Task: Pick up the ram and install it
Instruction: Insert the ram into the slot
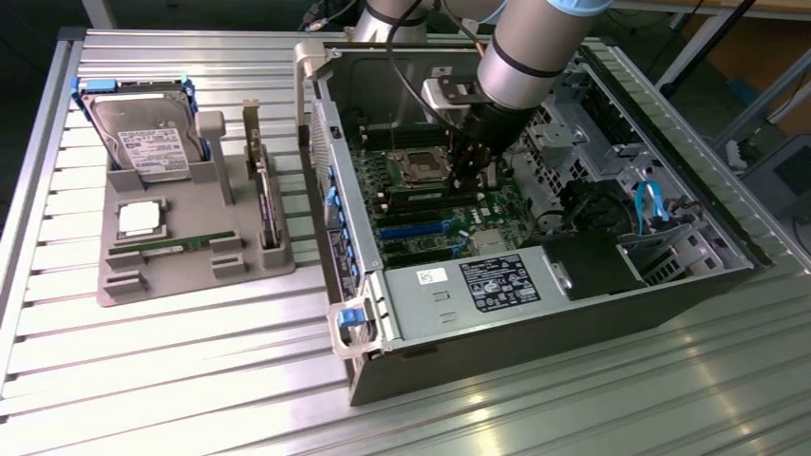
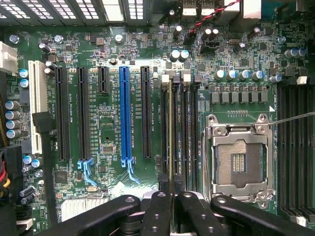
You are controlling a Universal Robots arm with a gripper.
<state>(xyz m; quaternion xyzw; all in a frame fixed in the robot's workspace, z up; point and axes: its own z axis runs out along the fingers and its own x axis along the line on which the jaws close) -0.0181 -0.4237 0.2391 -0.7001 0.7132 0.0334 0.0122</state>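
The ram is seen edge-on as a thin green-gold strip standing over the black memory slots beside the empty processor socket. My gripper is shut on the ram's near end, with one black finger on each side of it. In the exterior view the arm reaches down into the open computer case, and the gripper hangs over the motherboard next to the processor socket. I cannot tell whether the ram is seated in its slot. A second ram stick lies in the grey tray.
The grey tray at the exterior view's left holds a hard drive, a silver processor chip and an upright expansion card. Case walls, the drive cage and blue cables ring the gripper. Expansion slots flank the memory slots.
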